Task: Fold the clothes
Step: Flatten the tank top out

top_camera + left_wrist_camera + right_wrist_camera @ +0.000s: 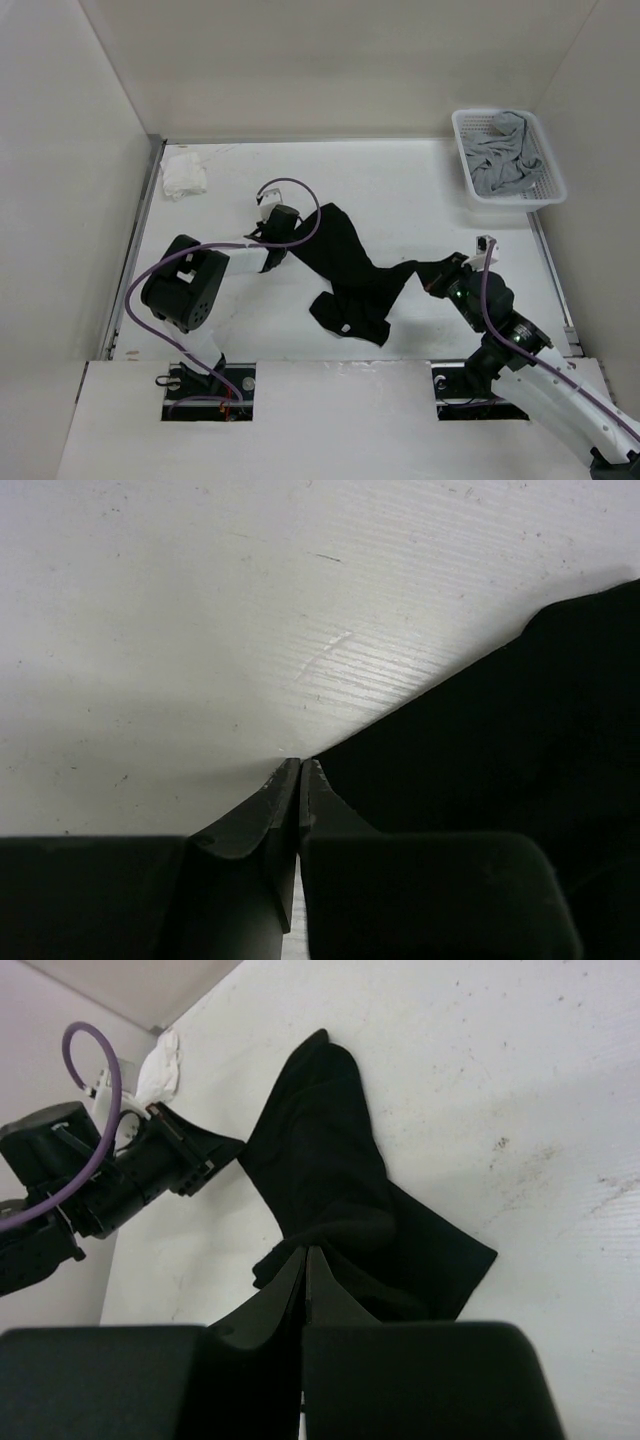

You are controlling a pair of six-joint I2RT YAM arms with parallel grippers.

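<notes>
You have the black shirt [350, 265] lying twisted across the middle of the table [400, 190], reaching from one arm to the other. Your right gripper [305, 1252] is fully closed, pinching a bunched fold at its right end. Your left gripper [300, 765] is likewise closed, tips at the left edge; whether cloth is caught, you cannot tell.

Black clothes [345, 262], white table [400, 190], grey garment [505, 150]

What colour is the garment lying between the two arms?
The garment is plain black, with no pattern visible. It shows best in the top external view.
</notes>
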